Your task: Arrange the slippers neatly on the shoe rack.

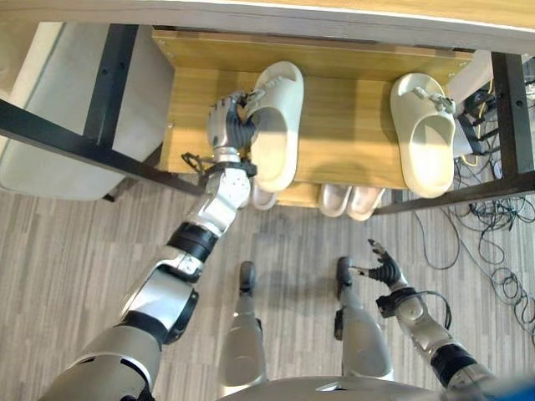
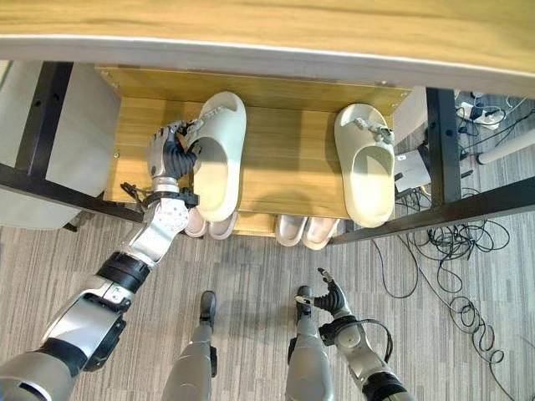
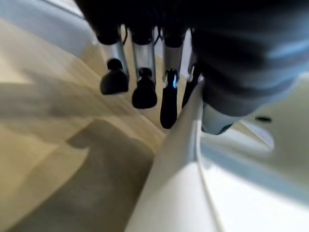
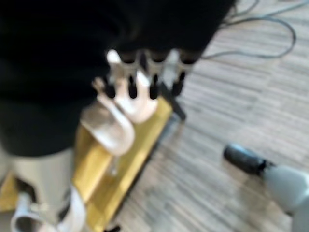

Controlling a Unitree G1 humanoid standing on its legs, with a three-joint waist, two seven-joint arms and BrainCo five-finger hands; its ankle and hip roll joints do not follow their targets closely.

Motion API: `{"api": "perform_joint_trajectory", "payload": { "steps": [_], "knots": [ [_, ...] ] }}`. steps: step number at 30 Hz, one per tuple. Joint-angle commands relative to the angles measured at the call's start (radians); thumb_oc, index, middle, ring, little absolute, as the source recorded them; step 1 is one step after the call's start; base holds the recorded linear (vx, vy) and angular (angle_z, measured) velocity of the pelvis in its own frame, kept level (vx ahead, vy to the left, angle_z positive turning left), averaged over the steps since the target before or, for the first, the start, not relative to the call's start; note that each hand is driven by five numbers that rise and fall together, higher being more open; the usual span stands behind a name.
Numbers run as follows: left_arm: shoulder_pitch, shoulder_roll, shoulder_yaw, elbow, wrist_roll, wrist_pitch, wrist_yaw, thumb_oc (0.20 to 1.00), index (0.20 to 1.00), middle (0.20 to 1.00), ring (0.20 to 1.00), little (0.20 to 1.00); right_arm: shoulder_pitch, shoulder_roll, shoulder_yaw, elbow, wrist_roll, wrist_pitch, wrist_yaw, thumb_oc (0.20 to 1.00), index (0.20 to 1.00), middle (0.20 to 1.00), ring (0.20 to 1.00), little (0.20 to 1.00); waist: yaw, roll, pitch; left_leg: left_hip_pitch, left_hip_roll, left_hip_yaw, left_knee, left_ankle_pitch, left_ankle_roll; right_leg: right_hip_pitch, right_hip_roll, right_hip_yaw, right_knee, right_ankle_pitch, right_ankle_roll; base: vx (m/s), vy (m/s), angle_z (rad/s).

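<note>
Two cream slippers lie on the wooden shoe rack's top shelf [image 1: 343,117]. The left slipper [image 1: 280,125] points away from me, and my left hand [image 1: 230,121] is shut on its left edge. In the left wrist view the fingers [image 3: 140,72] run down outside the slipper's rim [image 3: 178,183] with the thumb inside it. The right slipper [image 1: 425,134] lies alone near the shelf's right end, toe away from me. My right hand [image 1: 386,271] hangs low over the floor, open and holding nothing.
Pale pink slippers [image 1: 351,200] stick out of the lower shelf, with another [image 1: 263,199] under the held slipper. A black table frame [image 1: 100,146] crosses in front of the rack. A grey-white seat [image 1: 58,109] stands at the left. Cables [image 1: 493,242] lie on the floor at the right.
</note>
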Motion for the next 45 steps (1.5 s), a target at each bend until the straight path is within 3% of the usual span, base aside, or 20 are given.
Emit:
{"api": "perform_joint_trajectory", "payload": {
  "steps": [1,15,28,45],
  "knots": [
    [-0.098,-0.072,-0.052,0.167,-0.016,0.006,-0.001,0.2,0.2,0.2,0.2,0.2,-0.022,-0.039,0.032,-0.04,0.017,-0.024,-0.017,1.0,1.0,1.0,1.0,1.0,-0.04,0.02,-0.01,-0.037,0.071,0.038,-0.001,0.028,-0.017,-0.077,-0.099,-0.006,0.178,-0.064,0.094,0.01,-0.048,-0.02],
    [-0.331,-0.134,-0.097,0.396,-0.083,0.025,0.009,0.2,0.2,0.2,0.2,0.2,-0.04,-0.057,0.073,-0.04,0.025,-0.048,-0.012,1.0,1.0,1.0,1.0,1.0,-0.094,0.027,0.001,-0.036,0.11,0.091,-0.001,0.036,-0.028,-0.159,-0.065,0.042,0.207,-0.063,0.094,0.03,-0.048,-0.04],
    [-0.286,-0.21,-0.104,0.403,-0.07,0.034,0.014,0.2,0.2,0.2,0.2,0.2,-0.051,-0.072,0.071,-0.072,0.013,-0.055,-0.027,1.0,1.0,1.0,1.0,1.0,-0.103,0.045,0.014,-0.033,0.128,0.108,-0.001,0.043,-0.033,-0.193,-0.044,0.06,0.225,-0.078,0.08,0.0,-0.033,-0.05],
    [-0.029,-0.194,-0.118,0.223,-0.025,0.006,-0.009,0.2,0.2,0.2,0.2,0.2,-0.04,-0.037,0.02,-0.054,0.017,-0.056,-0.074,1.0,1.0,1.0,1.0,1.0,-0.067,0.061,0.026,-0.032,0.121,0.084,-0.001,0.046,-0.028,-0.181,-0.049,0.032,0.255,-0.097,0.07,0.0,-0.002,-0.01]
  ]
}}
